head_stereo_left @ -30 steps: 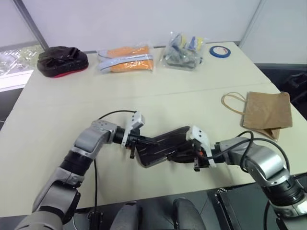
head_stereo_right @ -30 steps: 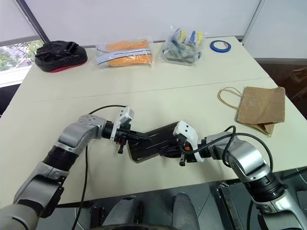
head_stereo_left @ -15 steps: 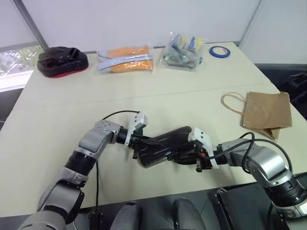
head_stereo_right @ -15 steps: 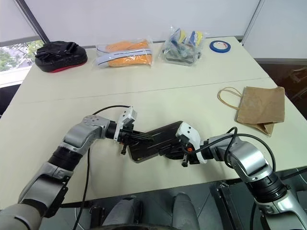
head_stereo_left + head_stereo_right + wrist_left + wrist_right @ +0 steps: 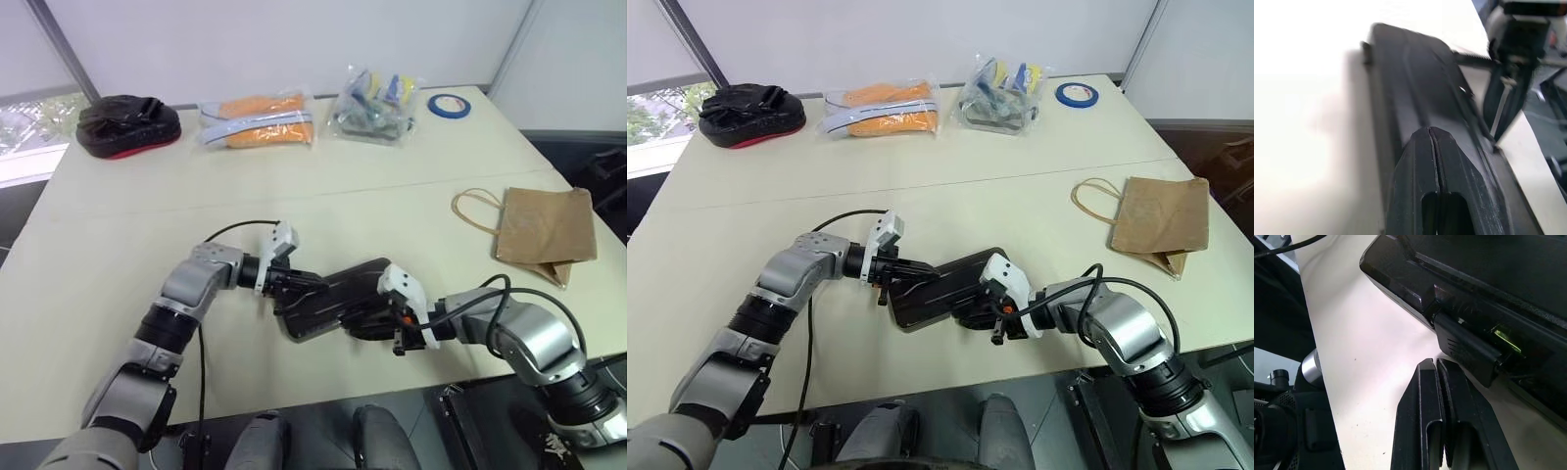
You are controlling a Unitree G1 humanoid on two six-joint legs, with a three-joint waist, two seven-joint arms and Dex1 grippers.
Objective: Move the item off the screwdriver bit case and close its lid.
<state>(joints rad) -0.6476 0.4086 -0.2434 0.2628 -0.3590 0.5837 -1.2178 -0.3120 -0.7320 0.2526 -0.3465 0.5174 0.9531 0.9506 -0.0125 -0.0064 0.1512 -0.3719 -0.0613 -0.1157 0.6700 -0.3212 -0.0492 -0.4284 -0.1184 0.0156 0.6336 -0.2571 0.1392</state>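
Lower centre of the head views: the screwdriver bit case [image 5: 333,299] lies on the worktop [image 5: 147,206], lid [image 5: 955,279] already down, just as a second ago. The clenched left hand [image 5: 299,285] presses the lid; the clenched right hand [image 5: 377,318] steadies the case. The brown bag [image 5: 545,230] lies clear at right, so only latching remains.

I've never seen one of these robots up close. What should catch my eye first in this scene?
Near the table's front edge, the two hands meet at a dark screwdriver bit case: the left hand at one end, the right hand at the other, both with their black fingers pressed shut. Off to the right lies a brown paper bag, apart from the case, and along the far edge sit packets of orange things and a black-and-red pouch.
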